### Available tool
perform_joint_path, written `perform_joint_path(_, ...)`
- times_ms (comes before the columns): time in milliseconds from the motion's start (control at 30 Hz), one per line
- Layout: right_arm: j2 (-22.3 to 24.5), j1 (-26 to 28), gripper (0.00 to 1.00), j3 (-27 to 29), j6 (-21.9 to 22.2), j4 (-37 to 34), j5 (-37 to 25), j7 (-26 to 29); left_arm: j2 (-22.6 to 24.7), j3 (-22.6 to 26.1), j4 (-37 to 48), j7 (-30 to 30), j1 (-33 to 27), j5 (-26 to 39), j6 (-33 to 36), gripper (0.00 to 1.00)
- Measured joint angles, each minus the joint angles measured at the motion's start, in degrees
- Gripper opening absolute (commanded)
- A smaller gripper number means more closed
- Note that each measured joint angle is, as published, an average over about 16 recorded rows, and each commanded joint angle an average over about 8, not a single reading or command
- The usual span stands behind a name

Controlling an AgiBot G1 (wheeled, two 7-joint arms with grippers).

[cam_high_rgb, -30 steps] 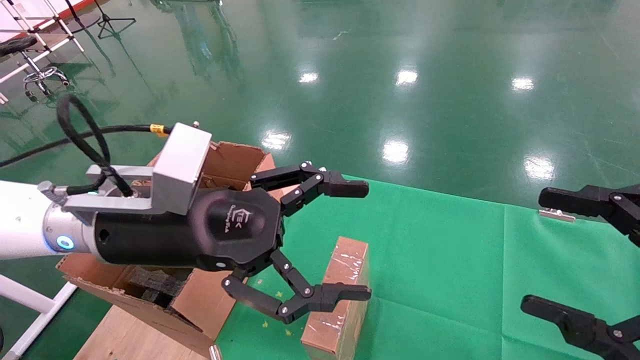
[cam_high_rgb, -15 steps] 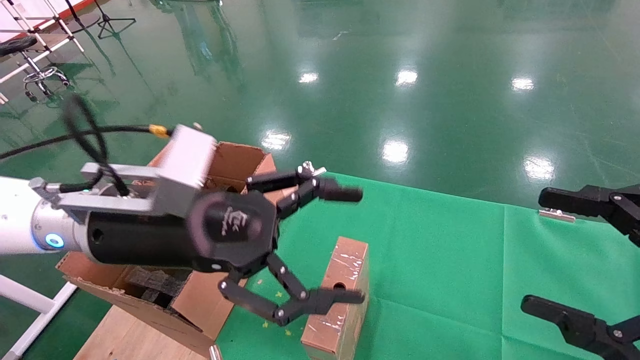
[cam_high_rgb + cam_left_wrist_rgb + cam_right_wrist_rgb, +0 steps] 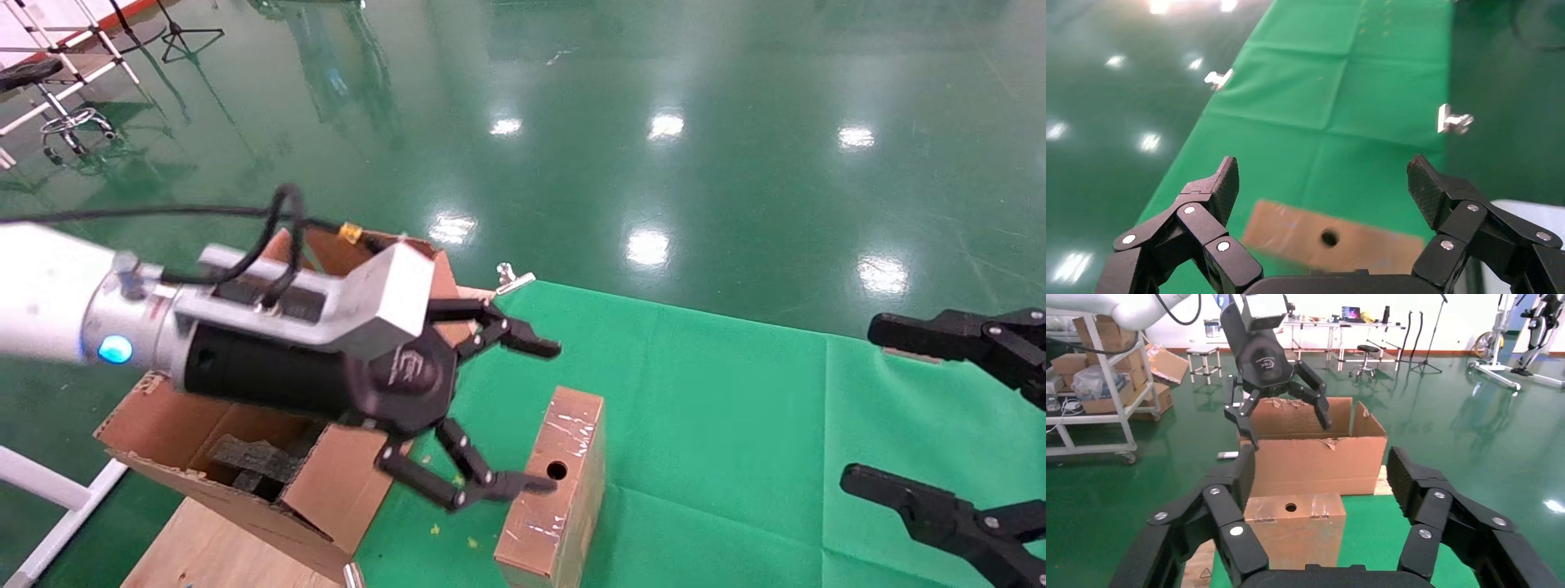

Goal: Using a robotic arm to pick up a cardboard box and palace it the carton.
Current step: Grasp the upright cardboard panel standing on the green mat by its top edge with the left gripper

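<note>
- Carton (image 3: 245, 457): sits under and behind the left arm's wrist, flaps up.
- Left gripper (image 3: 523, 416): jaws spread wide, empty, hovering just beside the cardboard box (image 3: 564, 474).
- Step judged: approach; next, descend to straddle the box.
- Right gripper (image 3: 915, 416): parked well apart, open.

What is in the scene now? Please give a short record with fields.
left gripper: open, above the cardboard box, not touching it
cardboard box: upright on the green cloth, round hole in its top face
carton: open, beside the box, black foam inside
right gripper: open, away at the cloth's right side
</note>
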Motion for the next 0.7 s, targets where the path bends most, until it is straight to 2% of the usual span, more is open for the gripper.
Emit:
perform_joint_path(133, 0.0, 0.0, 0.0, 0.0, 0.0, 0.0, 0.0, 0.0, 0.67, 2.9, 0.39, -5.61, -2.81, 3.1, 0.23, 1.0)
perform_joint_path(267, 0.0, 0.0, 0.0, 0.0, 0.0, 0.0, 0.0, 0.0, 2.84, 7.09, 0.59, -14.48, -7.09, 7.53, 0.54, 1.0)
perform_joint_path(500, 0.0, 0.0, 0.0, 0.0, 0.0, 0.0, 0.0, 0.0, 10.18, 17.16, 1.7, -33.04, -17.3, 15.78, 1.44, 1.0)
perform_joint_path(700, 0.0, 0.0, 0.0, 0.0, 0.0, 0.0, 0.0, 0.0, 16.24, 27.2, 3.29, -46.33, -25.18, 19.15, 2.1, 1.0)
